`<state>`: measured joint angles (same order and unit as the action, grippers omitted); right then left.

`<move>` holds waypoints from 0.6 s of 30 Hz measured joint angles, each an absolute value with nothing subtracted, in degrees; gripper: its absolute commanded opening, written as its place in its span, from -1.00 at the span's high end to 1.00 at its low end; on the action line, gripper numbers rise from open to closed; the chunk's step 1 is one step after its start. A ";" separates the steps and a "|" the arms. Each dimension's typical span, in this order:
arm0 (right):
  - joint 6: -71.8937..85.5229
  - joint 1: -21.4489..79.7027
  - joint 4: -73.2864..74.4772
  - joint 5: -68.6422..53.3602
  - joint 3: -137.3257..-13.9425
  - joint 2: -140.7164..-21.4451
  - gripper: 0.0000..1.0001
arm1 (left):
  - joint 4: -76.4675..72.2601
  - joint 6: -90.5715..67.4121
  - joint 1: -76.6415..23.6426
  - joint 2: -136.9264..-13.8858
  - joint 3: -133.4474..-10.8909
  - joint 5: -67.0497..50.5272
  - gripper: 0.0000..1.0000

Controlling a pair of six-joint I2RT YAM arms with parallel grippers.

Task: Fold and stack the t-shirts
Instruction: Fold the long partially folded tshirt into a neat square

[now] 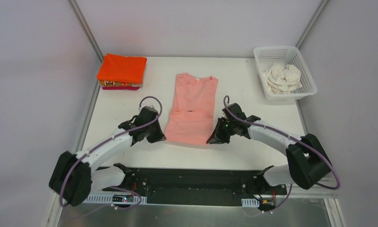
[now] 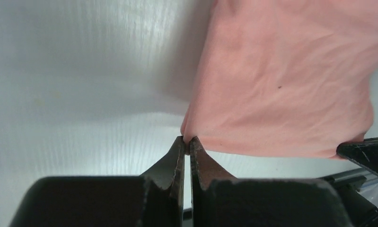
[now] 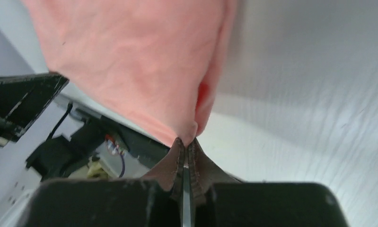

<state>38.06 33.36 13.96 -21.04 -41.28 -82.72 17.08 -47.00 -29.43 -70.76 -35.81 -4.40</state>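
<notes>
Closest in, at 6 o'clock, the two arms reach toward the middle of the white surface (image 1: 125,113). The left end effector (image 1: 162,137) has its fingers pressed tight together, with a corner of the salmon pink t-shirt (image 1: 192,111) pinched between the tips. The left wrist view shows that pinch close up (image 2: 187,140), with the cloth (image 2: 281,80) bunching right at the tips. The right end effector (image 1: 210,140) pinches the other near corner the same way (image 3: 186,141), and the pink cloth (image 3: 130,61) hangs up from it. The near edge is lifted a little off the surface.

The shirt sits in the middle of the surface. It is long and thin, running from 6 o'clock to 12 o'clock. The collar points to 12 o'clock and the bottom hem is at 6 o'clock. Its sides are tucked in. It is soft, with small wrinkles.

Farther back, at 10 o'clock, a folded orange t-shirt (image 1: 122,67) tops a neat pile, with a magenta t-shirt (image 1: 127,87) at the bottom. At 2 o'clock, a white basket (image 1: 301,92) holds a crumpled cream-white t-shirt (image 1: 282,77).
</notes>
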 measured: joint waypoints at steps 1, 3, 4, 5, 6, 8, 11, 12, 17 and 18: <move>38.00 33.85 15.53 -22.50 -41.15 -80.44 1.00 | 18.44 -47.24 -29.91 -67.35 -35.03 -3.90 1.00; 37.93 34.68 18.04 -25.36 -41.15 -76.01 1.00 | 21.87 -47.64 -31.00 -58.89 -34.20 -2.66 1.00; 37.91 34.92 19.25 -26.61 -41.17 -74.13 1.00 | 23.27 -47.81 -31.62 -54.50 -34.15 -2.26 1.00; 37.93 35.14 20.73 -27.86 -41.21 -72.36 1.00 | 24.51 -47.92 -32.03 -50.41 -34.20 -2.00 1.00; 37.91 35.22 22.24 -28.99 -41.34 -70.98 1.00 | 25.65 -48.05 -32.47 -46.78 -34.30 -1.85 1.00; 37.93 35.40 25.50 -31.40 -42.17 -69.12 1.00 | 27.86 -48.23 -32.84 -41.82 -34.79 -1.87 1.00; 38.17 35.51 29.12 -35.46 -44.07 -66.81 1.00 | 31.20 -48.25 -33.04 -37.19 -36.60 -1.89 1.00; 38.35 35.51 29.80 -36.75 -44.60 -65.95 1.00 | 32.05 -48.23 -33.04 -36.56 -37.45 -1.89 1.00; 38.96 35.42 31.73 -41.50 -46.28 -63.83 1.00 | 33.87 -47.44 -33.04 -36.29 -41.43 -1.76 1.00; 38.98 35.24 31.97 -42.06 -46.54 -63.86 1.00 | 33.93 -47.20 -33.04 -36.53 -42.17 -1.39 1.00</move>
